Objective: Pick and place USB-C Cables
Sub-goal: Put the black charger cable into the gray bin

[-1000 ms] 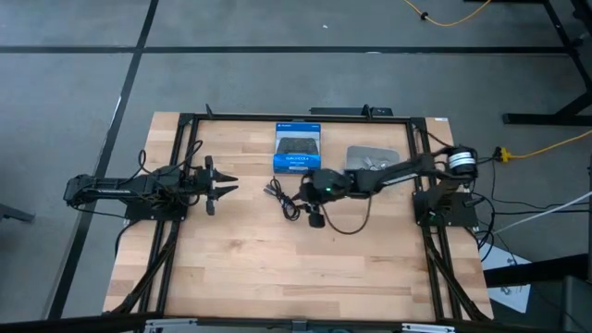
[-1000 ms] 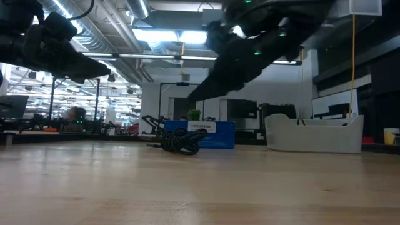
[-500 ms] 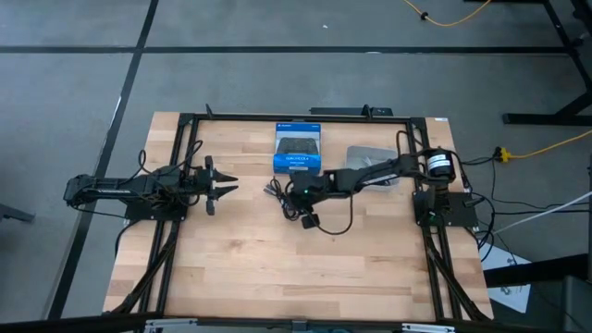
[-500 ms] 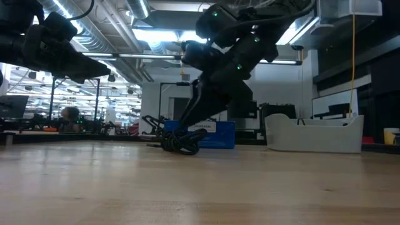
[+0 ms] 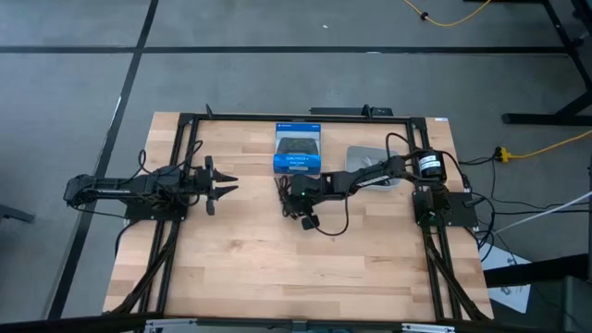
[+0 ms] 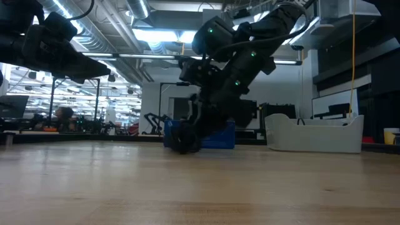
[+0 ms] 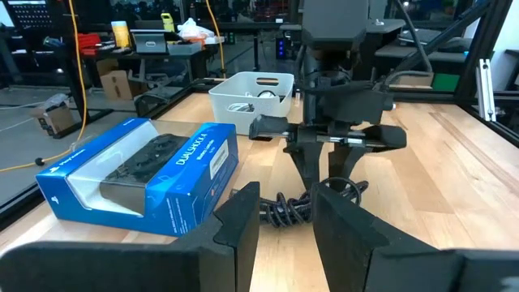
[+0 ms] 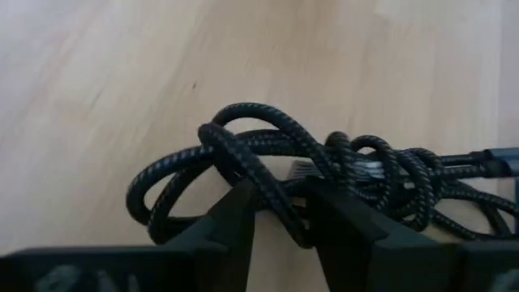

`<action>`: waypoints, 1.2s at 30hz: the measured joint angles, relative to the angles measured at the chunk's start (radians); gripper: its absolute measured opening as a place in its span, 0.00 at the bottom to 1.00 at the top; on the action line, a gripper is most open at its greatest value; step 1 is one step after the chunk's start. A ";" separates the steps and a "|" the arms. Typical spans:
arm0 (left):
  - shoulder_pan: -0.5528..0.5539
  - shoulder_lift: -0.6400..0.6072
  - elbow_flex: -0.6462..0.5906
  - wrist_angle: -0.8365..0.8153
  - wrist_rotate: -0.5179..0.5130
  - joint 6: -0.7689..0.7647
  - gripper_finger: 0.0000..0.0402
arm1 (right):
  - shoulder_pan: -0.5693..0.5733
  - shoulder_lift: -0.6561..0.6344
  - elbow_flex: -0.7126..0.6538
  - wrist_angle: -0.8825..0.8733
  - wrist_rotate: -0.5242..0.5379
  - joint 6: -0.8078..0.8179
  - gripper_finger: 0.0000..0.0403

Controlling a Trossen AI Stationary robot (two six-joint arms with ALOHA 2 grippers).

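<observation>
A black braided USB-C cable coil [image 8: 324, 170] lies on the wooden table just in front of the blue box [image 5: 298, 148]; it also shows in the left wrist view [image 7: 296, 207]. My right gripper [image 8: 280, 219] has come down on the coil [image 5: 282, 191] from above, open, with one finger on each side of a strand. In the low view the right gripper [image 6: 187, 140] hides most of the coil. More cables lie in the white bin [image 7: 251, 93]. My left gripper [image 5: 225, 186] hovers open over the table's left part, pointing at the coil. My right gripper points down with its open fingers [image 8: 235, 215] on either side of one looped strand [image 8: 272, 191] at the coil's near edge. The coil lies flat on the table. Whether the fingers touch the strand, I cannot tell.
The blue-and-black box [image 7: 138, 174] stands right behind the coil. The white bin [image 5: 373, 159] sits at the table's far right, under the right arm. The right arm's own black wire loops over the table [image 5: 342, 222]. Bare wood spreads toward the near edge.
My right gripper has moved toward the table's left and down, from above the table's middle onto the black coil, tipping to point downward. The coil has turned and shifted a little to the right. The left arm has kept still.
</observation>
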 joint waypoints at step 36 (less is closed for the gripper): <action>0.000 0.000 0.000 0.000 0.000 0.000 0.26 | 0.229 -0.668 -0.194 -1.076 0.907 1.089 0.02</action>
